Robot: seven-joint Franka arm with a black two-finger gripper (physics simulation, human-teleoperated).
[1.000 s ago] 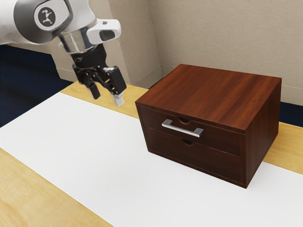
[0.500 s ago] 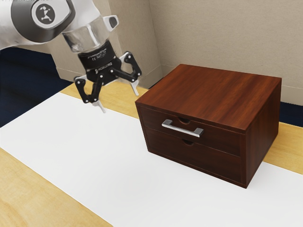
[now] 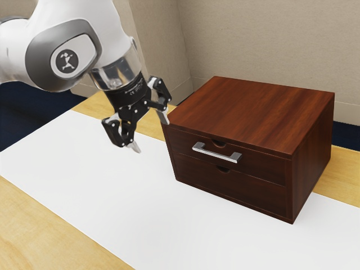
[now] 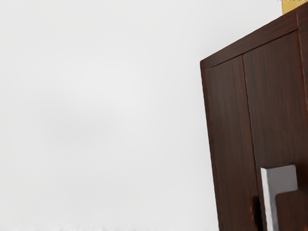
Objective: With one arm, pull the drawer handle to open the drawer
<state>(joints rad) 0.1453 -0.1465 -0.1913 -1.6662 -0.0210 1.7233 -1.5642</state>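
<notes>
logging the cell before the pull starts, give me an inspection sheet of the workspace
surface: white mat over a wooden table
job's things: dark wooden cabinet, both drawers flush shut; silver handle on the top drawer, untouched
clutter: nothing seen
grippers: gripper open, fingers spread, in the air beside the cabinet's front corner, holding nothing
cables: nothing seen
surroundings: beige wall, dark blue floor

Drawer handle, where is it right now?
In the exterior view, the silver drawer handle sits on the upper drawer of the wooden cabinet, to the exterior view's right of the open gripper, untouched.
</notes>
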